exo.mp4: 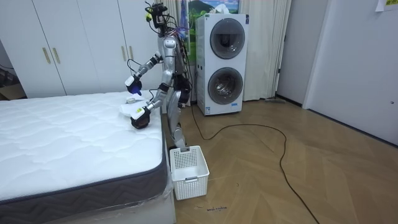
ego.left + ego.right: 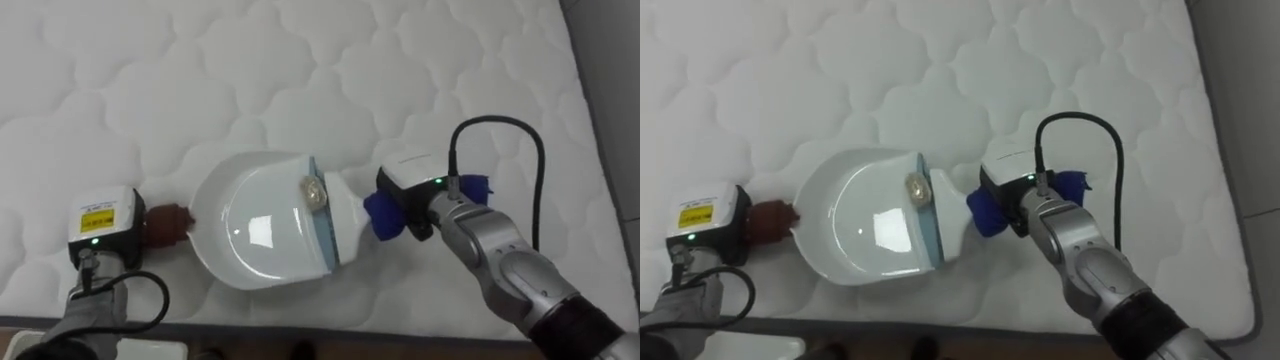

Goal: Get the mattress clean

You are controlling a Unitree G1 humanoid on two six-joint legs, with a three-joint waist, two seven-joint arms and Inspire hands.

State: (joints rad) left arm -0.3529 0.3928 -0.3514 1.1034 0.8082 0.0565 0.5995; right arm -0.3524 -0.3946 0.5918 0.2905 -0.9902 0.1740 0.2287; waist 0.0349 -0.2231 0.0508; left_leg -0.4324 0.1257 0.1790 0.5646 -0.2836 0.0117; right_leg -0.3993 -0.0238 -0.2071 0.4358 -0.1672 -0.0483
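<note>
The thing to clear was a small crumpled scrap [image 2: 315, 192], pale and light by the look of it, sitting just inside the open edge of the white dustpan [image 2: 255, 230], which lay flat on the quilted mattress [image 2: 200, 80] near the edge where I stood. I judged the scrap would roll or blow off at any jolt, and the pan's glossy plastic would let it slide, so the pan wanted keeping level or tipped back toward its closed end. The pan itself looked stiff and light, and the place to hold it was the white rim [image 2: 165, 225] at its closed end. My left hand [image 2: 105, 222] lay right at that rim, low and close to the mattress edge, its back turned up; I could not tell how its fingers were set. My right hand [image 2: 420, 185] reached in from the other side, forearm angled across the bed, back of the hand up, with the blue covering of its fingers showing on either side of it — shut, I supposed, on a white piece, though I could not see the grip. The white piece's near end lay just beside the pan's mouth, and the soft mattress would give under any firm sweep. A white basket [image 1: 188, 171] stood on the floor by the foot of the bed.
</note>
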